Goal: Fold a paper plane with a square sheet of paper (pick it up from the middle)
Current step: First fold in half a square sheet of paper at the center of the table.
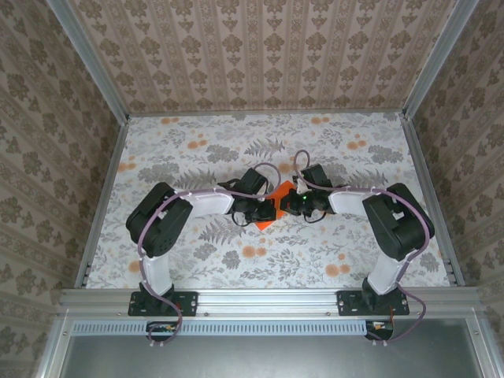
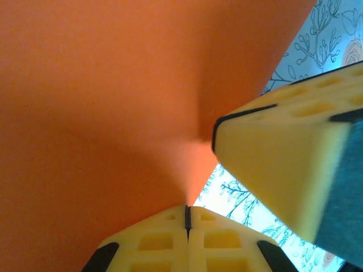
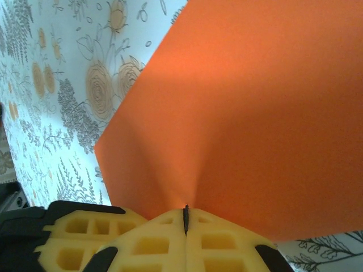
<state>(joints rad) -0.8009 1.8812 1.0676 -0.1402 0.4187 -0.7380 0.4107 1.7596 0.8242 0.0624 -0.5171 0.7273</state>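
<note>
1. Left claw (image 2: pixel 187 211): jaws fully closed, pinching the square sheet of paper (image 2: pixel 102 113) at a puckered ridge.
2. Right claw (image 3: pixel 185 211): likewise closed on the sheet, just beside the left claw.
3. Sheet: at mid-desk (image 1: pixel 197 157), gathered at its middle between the two arms.
4. Step judged: pick-up from the middle. The next move calls for an even lift by both claws together, without tearing.

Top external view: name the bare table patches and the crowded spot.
Free table: far strip by the back wall; near strip between the arm bases. Crowded: centre, where left gripper and right gripper pinch the square sheet of paper.
</note>
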